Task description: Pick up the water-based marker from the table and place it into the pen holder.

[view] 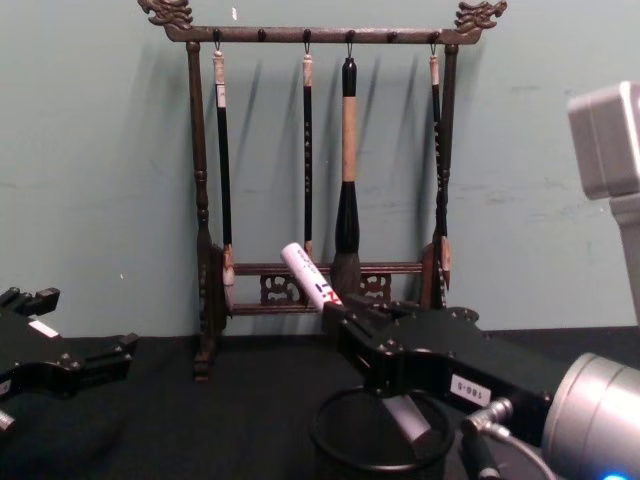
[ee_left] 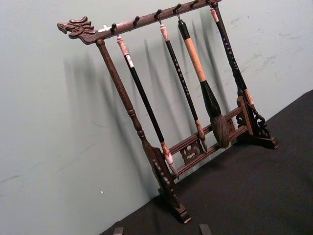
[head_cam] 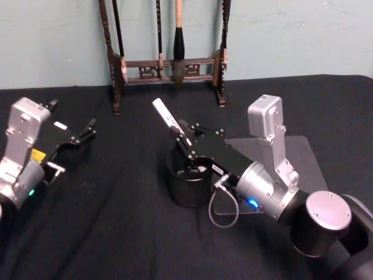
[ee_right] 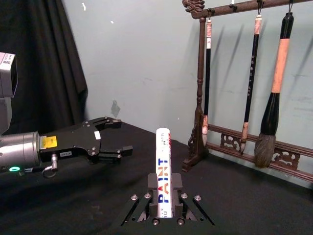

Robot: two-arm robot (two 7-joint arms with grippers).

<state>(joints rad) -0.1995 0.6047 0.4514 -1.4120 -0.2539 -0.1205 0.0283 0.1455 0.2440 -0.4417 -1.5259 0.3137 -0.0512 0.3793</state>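
The water-based marker [head_cam: 165, 116] is a white tube with "PAINT" printed on it [ee_right: 163, 171]. It stands tilted, its upper end leaning back to the left, and my right gripper [head_cam: 186, 142] is shut on its middle. In the chest view the marker's [view: 308, 275] lower end reaches down inside the pen holder [view: 335, 445], a round black mesh cup. The pen holder [head_cam: 180, 195] sits at the table's centre, directly under the gripper. My left gripper [head_cam: 81, 137] rests open and empty at the far left, and also shows across the table as the left gripper [ee_right: 116, 137].
A tall dark wooden brush rack [head_cam: 169, 67] with hanging brushes stands at the back by the wall, and fills much of the left wrist view as the rack [ee_left: 161, 161]. A clear flat sheet [head_cam: 303, 154] lies on the black cloth to the right.
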